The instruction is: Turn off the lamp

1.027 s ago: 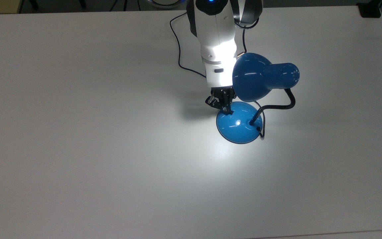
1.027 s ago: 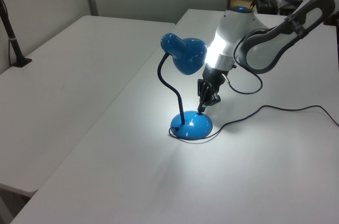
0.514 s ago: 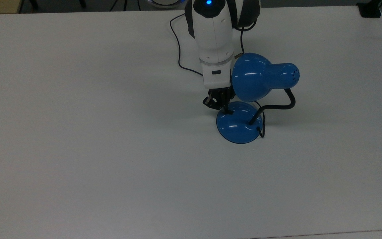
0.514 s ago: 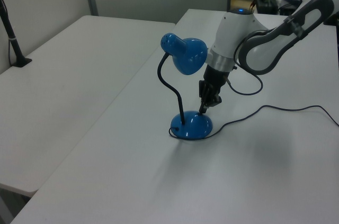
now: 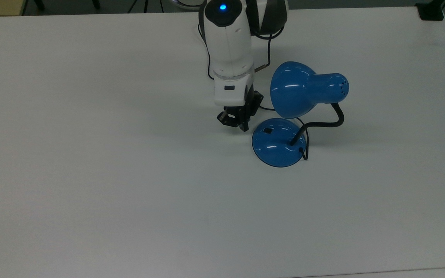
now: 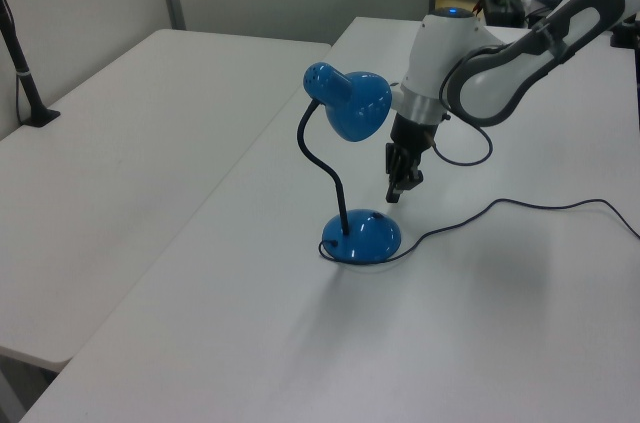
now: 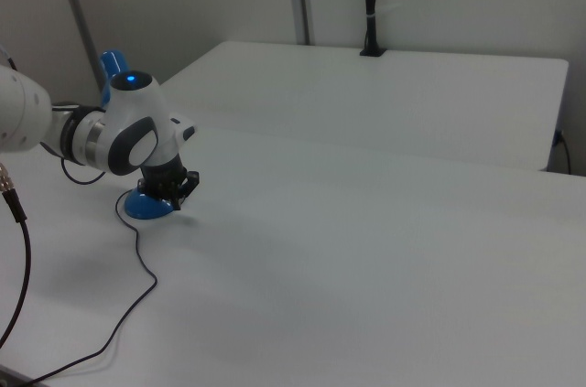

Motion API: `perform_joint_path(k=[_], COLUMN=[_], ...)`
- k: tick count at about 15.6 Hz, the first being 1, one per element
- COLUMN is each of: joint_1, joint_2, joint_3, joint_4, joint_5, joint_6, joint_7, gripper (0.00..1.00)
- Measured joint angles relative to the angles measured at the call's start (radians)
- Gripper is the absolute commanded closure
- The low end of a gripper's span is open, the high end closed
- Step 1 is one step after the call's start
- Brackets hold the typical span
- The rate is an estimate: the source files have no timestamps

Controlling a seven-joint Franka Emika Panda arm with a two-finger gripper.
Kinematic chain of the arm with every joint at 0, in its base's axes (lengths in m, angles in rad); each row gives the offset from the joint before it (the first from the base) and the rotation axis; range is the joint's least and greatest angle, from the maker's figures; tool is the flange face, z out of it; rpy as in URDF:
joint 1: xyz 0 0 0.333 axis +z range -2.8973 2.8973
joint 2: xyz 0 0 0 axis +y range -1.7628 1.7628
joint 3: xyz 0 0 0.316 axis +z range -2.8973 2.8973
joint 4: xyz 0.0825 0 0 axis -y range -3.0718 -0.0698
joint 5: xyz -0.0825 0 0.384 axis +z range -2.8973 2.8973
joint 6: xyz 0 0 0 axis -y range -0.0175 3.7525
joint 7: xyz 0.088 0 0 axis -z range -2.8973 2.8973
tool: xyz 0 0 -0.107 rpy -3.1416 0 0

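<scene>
Since half a second ago the end effector (image 5: 237,122) has lifted off the lamp's base and drifted toward the top view's left, so the small black switch (image 5: 267,131) now shows uncovered; a second ago the bulb was lit and flooding the bench (image 5: 91,173) with glare, and now no glow remains. The lamp (image 5: 284,143) stands right of centre in the top view, its blue shade (image 5: 298,94) hanging above the domed base, the bendy neck (image 5: 323,121) looping on the right. In the left view the end effector (image 6: 401,186) hangs above and to the right of the base, clear of it. Its fingers look drawn together, holding nothing.

The press seems done, so the remaining job is probably a clean retreat: rise mostly straight up, away from the shade close on the top view's right, and keep clear of the thin cord (image 6: 520,206) trailing across the bench so the lamp is not tugged.
</scene>
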Motion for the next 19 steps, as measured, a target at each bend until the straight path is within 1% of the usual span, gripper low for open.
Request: perform_joint_path(k=[3,5,9,12,14,15,19], joint_1=[-0.041,-0.074,-0.110,-0.137,-0.152,-0.165,-0.187], joint_2=[-0.040,-0.082,-0.162,-0.189,-0.202,-0.215,-0.246], joint_3=[-0.004,-0.020,-0.068,-0.077,-0.078,-0.079,-0.079], joint_4=[0.002,0.006,0.039,0.100,0.151,0.188,0.292], joint_5=[0.000,-0.017,-0.120,-0.204,-0.235,-0.246,-0.250], joint_6=[-0.090,-0.171,-0.351,-0.486,-0.571,-0.626,-0.766], joint_7=[0.045,0.074,0.146,0.209,0.241,0.261,0.322], gripper=[1.00,1.00,1.00,1.00,1.00,1.00,1.00])
